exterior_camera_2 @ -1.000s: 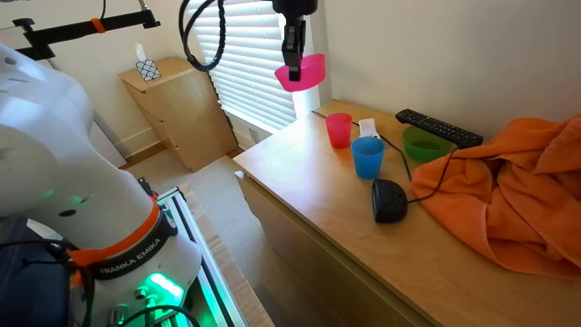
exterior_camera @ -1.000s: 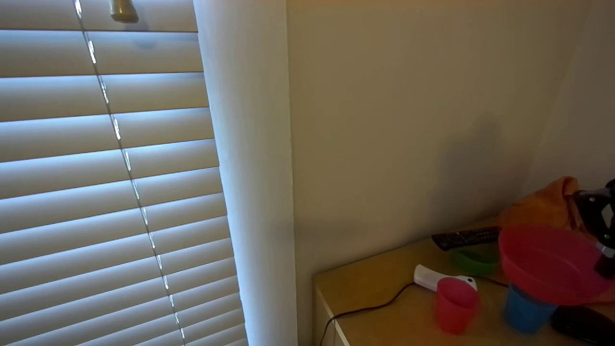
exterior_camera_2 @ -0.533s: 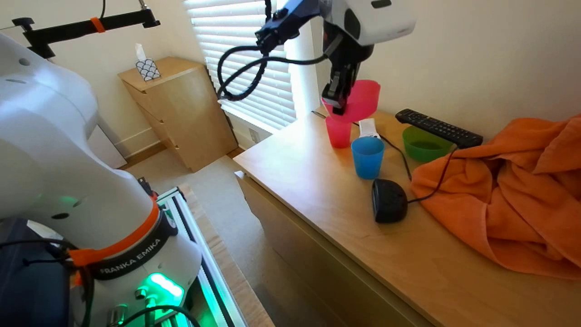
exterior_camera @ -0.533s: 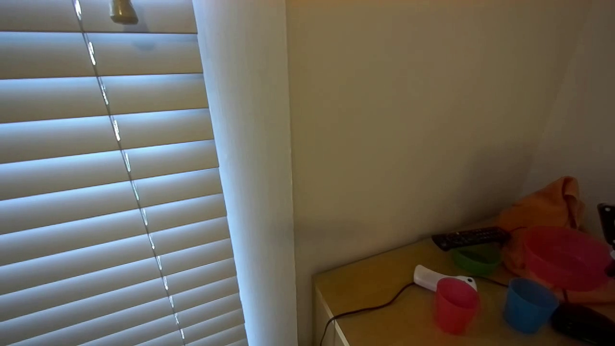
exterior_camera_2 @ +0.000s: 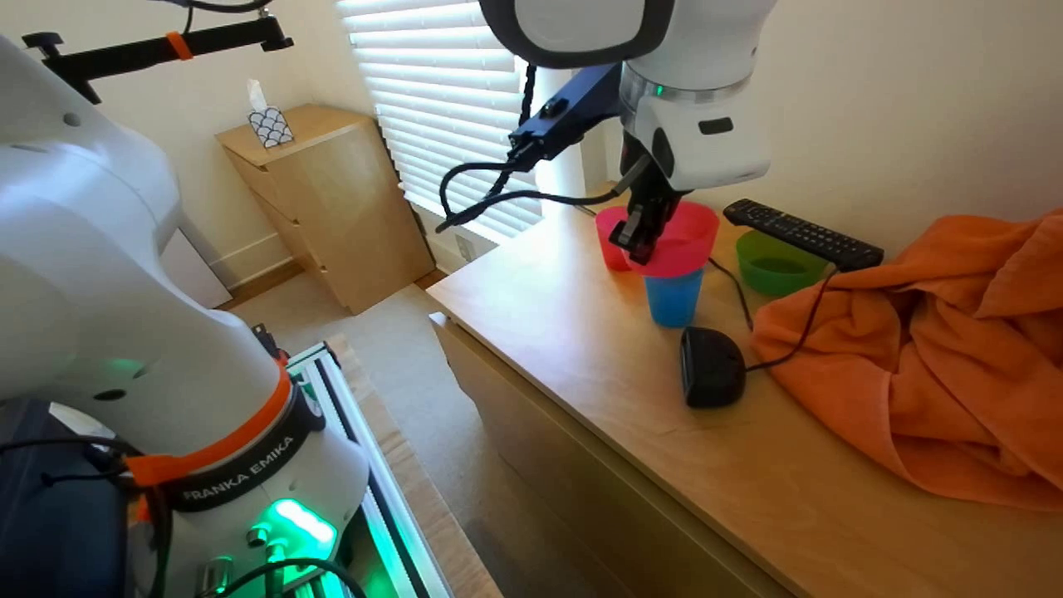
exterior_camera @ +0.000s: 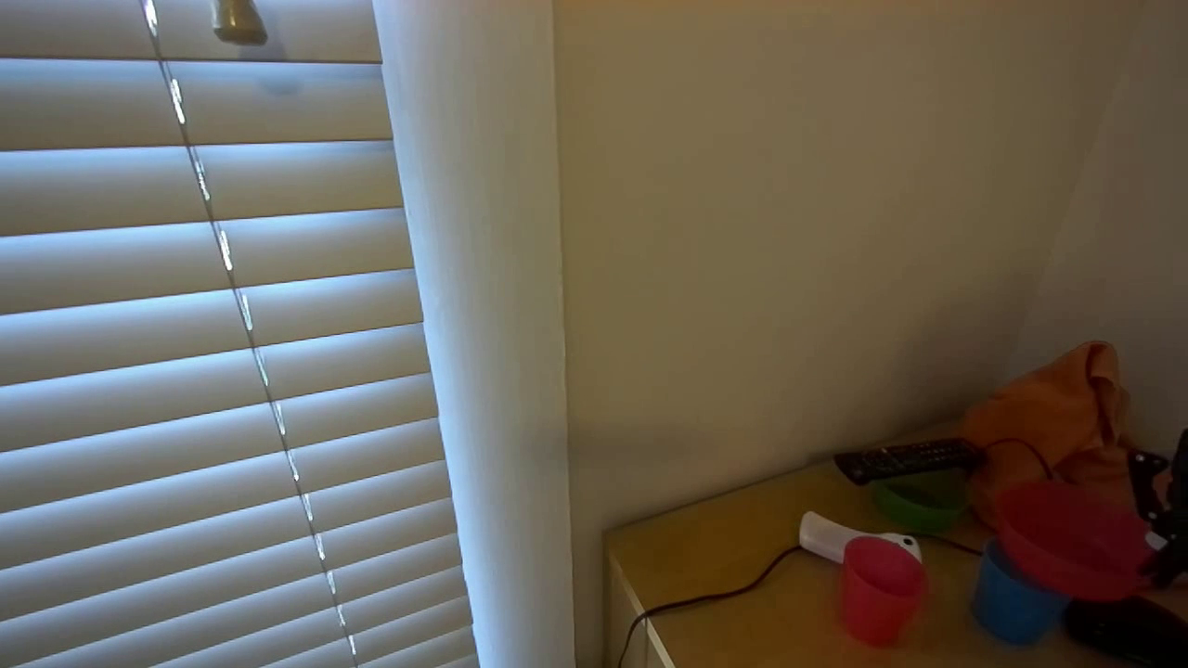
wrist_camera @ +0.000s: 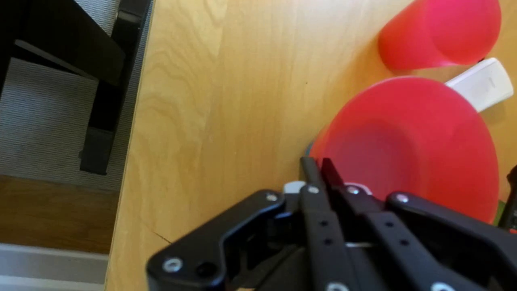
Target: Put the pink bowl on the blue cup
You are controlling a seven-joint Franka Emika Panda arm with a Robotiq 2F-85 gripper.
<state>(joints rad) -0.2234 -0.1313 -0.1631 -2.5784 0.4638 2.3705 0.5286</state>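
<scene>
Pink bowl point(wrist_camera: 416, 141) pinched by rim in end effector point(wrist_camera: 318, 162), body to 1 side; abv blue cup point(exterior_camera_2: 673, 301), contact unclr.

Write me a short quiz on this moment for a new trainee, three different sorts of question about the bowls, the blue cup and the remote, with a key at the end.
1. Multiple choice: where do the fingers grip the pink bowl?
A) beneath its base
B) at its rim
C) across its full width, from opposite sides

2. True or false: the blue cup stands upright.

3. Short answer: what colour is the other bowl, the one beside the remote?

Key: 1. B; 2. True; 3. Green.
</scene>
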